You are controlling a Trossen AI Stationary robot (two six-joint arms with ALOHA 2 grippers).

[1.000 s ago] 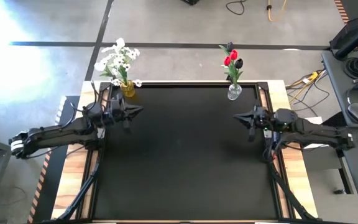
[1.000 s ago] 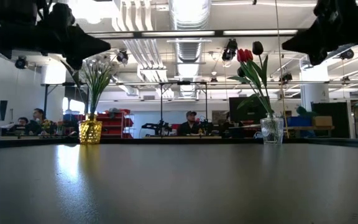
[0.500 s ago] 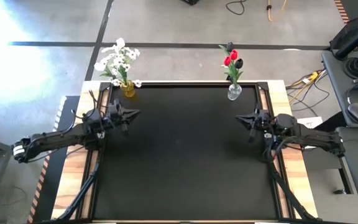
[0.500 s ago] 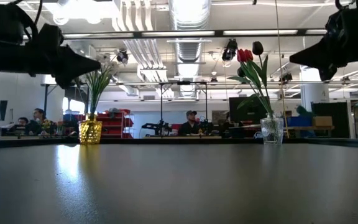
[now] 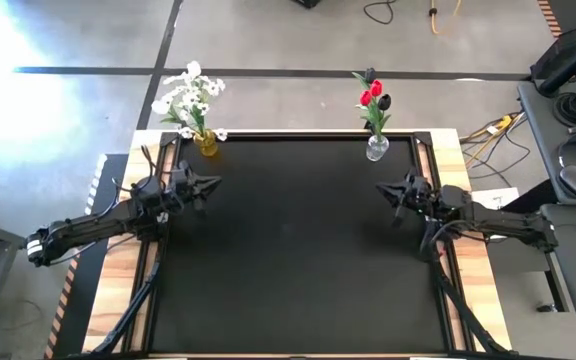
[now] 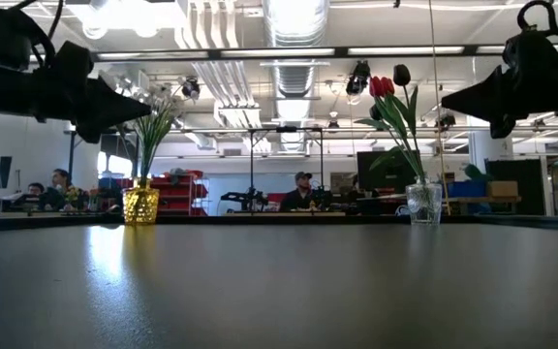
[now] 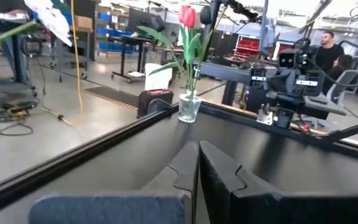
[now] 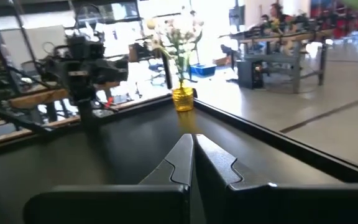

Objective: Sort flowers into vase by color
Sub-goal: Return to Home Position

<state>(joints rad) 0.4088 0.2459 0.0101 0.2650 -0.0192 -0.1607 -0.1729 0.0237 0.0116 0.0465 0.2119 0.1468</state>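
Flowers at far edge; left tool, right tool pinched closed by side edges.

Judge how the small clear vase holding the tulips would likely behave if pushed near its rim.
Probably top-heavy: the clear vase is short, while the tulips rise far above it and lean, so a high push may tip it. It looks like glass, so it likely slides easily on the smooth dark table and could break if it falls.
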